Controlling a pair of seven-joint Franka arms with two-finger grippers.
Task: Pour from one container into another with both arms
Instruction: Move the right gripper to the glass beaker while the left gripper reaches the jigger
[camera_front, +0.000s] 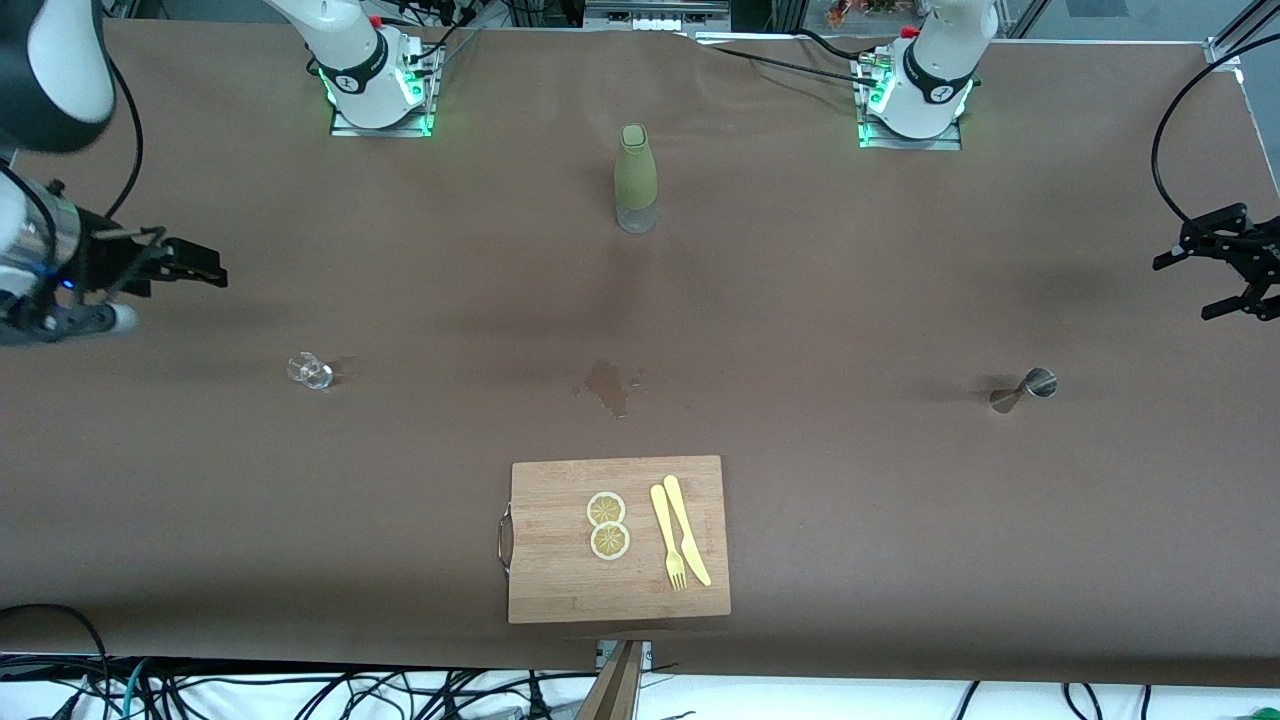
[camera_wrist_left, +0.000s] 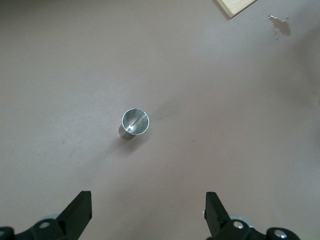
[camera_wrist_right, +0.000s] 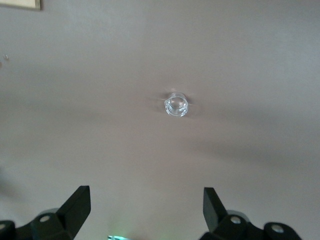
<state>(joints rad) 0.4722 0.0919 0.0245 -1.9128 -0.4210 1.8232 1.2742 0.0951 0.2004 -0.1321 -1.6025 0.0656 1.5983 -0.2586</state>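
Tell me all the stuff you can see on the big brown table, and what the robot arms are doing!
bottle: one, green with a clear bottom, standing between the two arm bases.
small glass: one, clear, toward the right arm's end of the table.
metal measuring cup: one, silver, toward the left arm's end.
wet spot: one, dark, between the bottle and the board.
cutting board: one, light wood, nearest the front camera.
lemon slices: two, yellow, on the board.
fork: one, yellow, on the board beside the slices.
knife: one, yellow, beside the fork.
table: one, brown.
right gripper: black, open, moving up over its end of the table.
left gripper: black, open, up over its own end.
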